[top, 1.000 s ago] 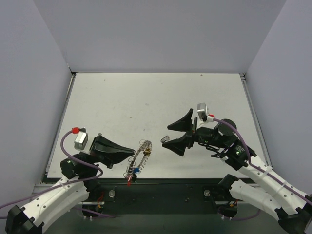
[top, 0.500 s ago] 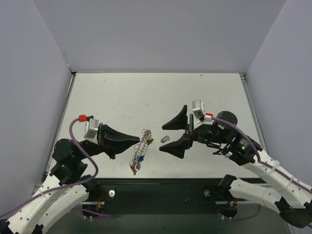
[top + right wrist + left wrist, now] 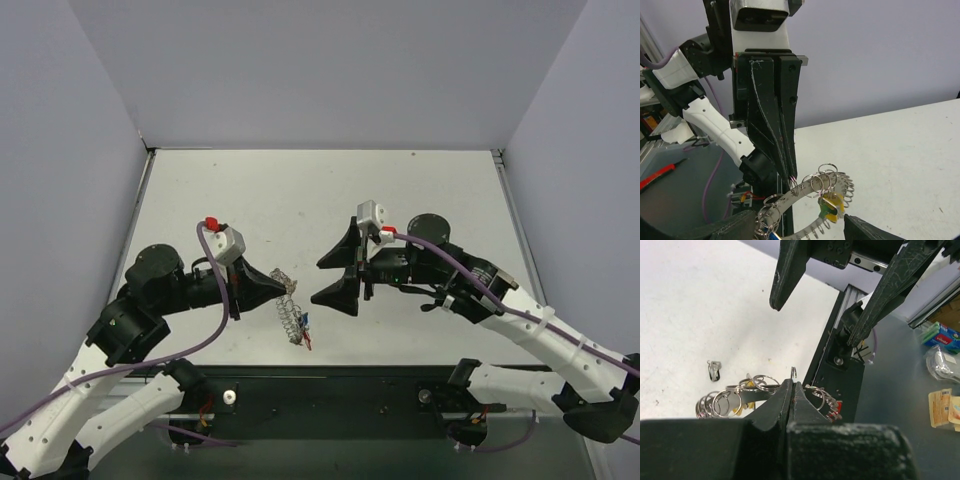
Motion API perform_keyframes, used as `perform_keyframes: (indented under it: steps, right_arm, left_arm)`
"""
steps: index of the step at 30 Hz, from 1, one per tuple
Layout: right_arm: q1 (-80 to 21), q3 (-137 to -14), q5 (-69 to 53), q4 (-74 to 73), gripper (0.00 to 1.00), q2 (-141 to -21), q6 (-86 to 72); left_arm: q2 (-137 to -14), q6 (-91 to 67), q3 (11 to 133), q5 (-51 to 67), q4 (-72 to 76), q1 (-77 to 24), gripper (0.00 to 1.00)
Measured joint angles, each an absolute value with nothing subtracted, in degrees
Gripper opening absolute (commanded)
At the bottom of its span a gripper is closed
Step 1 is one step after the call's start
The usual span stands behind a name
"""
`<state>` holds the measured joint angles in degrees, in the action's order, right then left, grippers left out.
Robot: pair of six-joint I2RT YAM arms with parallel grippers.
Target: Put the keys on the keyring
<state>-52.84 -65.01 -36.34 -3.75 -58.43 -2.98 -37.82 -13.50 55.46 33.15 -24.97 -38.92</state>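
My left gripper is shut, its tips pinching a small split ring threaded on the keyring, and holds it off the table. The keyring is a silvery band with a coiled rim and several small rings on it. Green and yellow keys hang from it, with red and blue keys at its lower end. In the left wrist view the coils sit left of the shut tips and the red key to the right. My right gripper stands open just right of the ring, not touching it.
A small loose metal piece lies on the white table, beyond the ring in the left wrist view. The black front rail runs along the near edge, just below the ring. Grey walls close in three sides.
The left arm has lowered the keyring and carried it slightly farther back. The right gripper has moved left toward it, and its jaws have narrowed a little.
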Motion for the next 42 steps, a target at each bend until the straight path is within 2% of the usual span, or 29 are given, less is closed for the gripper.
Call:
perform_keyframes:
  steps: [14,26,32,35,36,39,42]
  right_arm:
    - [-54.8,-68.3,-37.5,-6.7,0.68,-66.3,0.9]
    - [-55.2,-70.0,-43.5,-7.9,0.56,-68.4,3.1]
    - [-55.2,-70.4,-46.7,-8.0,0.46,-69.9,3.1]
    - [-55.2,-70.4,-48.0,-8.0,0.35,-70.6,3.1]
    - [-55.2,-70.5,-48.4,-8.0,0.26,-70.8,3.1]
    - [-55.2,-70.8,-49.7,-8.2,0.13,-71.3,3.0]
    - [-55.2,-71.4,-50.9,-8.9,0.12,-71.7,3.0]
  left_arm:
    - [-42.3,-8.4,61.6,34.1,-35.9,-40.4,0.0]
    - [-44.1,-7.3,62.0,34.5,-37.1,-43.5,0.0]
    - [-44.4,-7.3,62.0,34.5,-36.9,-44.2,0.0]
    - [-44.6,-7.3,62.0,34.5,-36.6,-44.4,0.0]
    - [-44.7,-7.3,62.0,34.5,-36.6,-44.5,0.0]
    - [-45.0,-7.3,62.0,34.5,-36.5,-44.8,0.0]
    - [-44.9,-7.3,62.0,34.5,-36.5,-44.9,0.0]
